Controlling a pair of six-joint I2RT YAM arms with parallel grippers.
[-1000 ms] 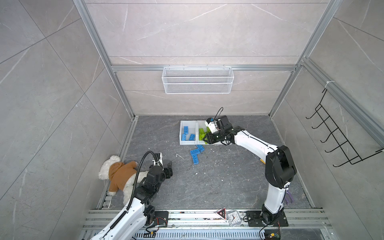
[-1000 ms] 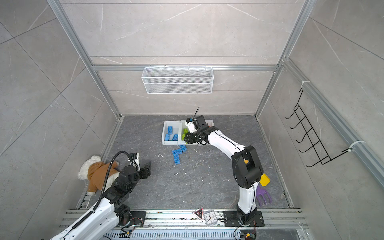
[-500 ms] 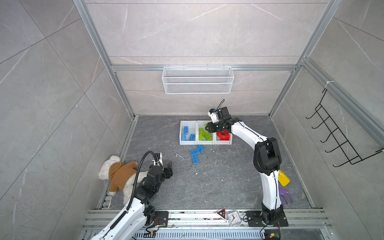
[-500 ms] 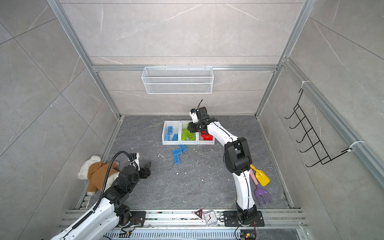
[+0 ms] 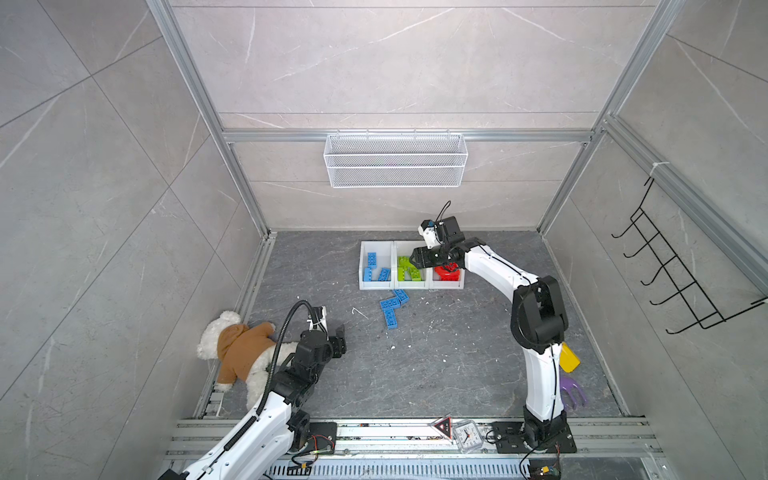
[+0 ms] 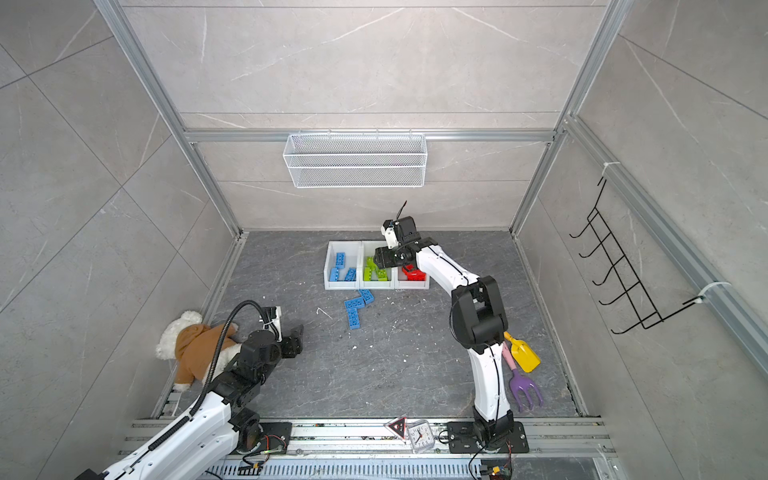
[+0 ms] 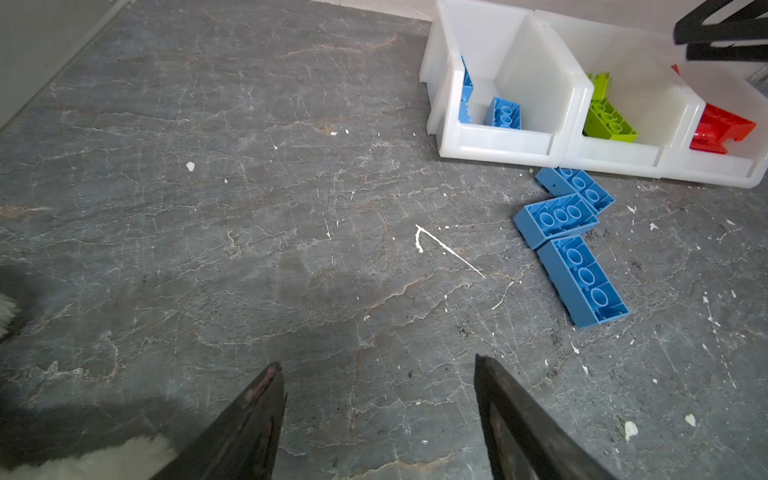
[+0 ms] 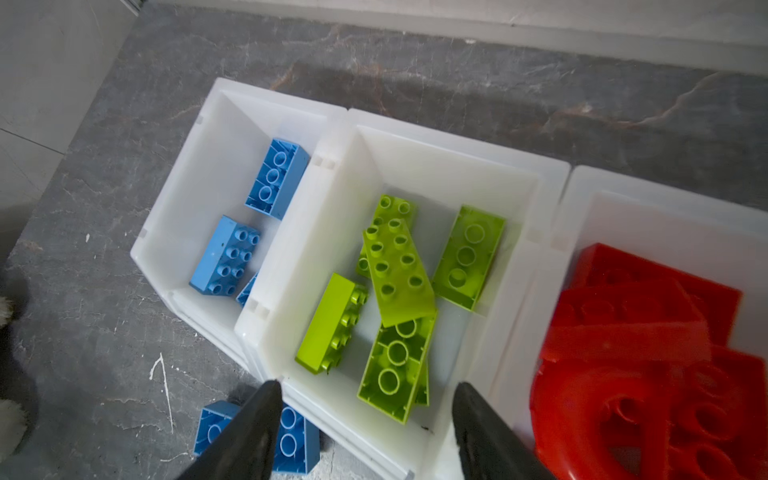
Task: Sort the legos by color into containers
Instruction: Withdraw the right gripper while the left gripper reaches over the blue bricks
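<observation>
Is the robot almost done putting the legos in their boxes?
Nearly. The green bricks and red pieces sit in their own bins, and some blue ones are in the blue bin. The right gripper hangs open and empty over the green bin. Three blue bricks are left on the floor.

I see a dark grey, stone-patterned floor flecked with white specks. Three white plastic bins stand on it side by side, touching, near the back wall. Three blue plastic bricks lie just in front of them. A white teddy bear in a brown hoodie lies at the left edge. A yellow toy shovel and purple toy rake lie at the right.
</observation>
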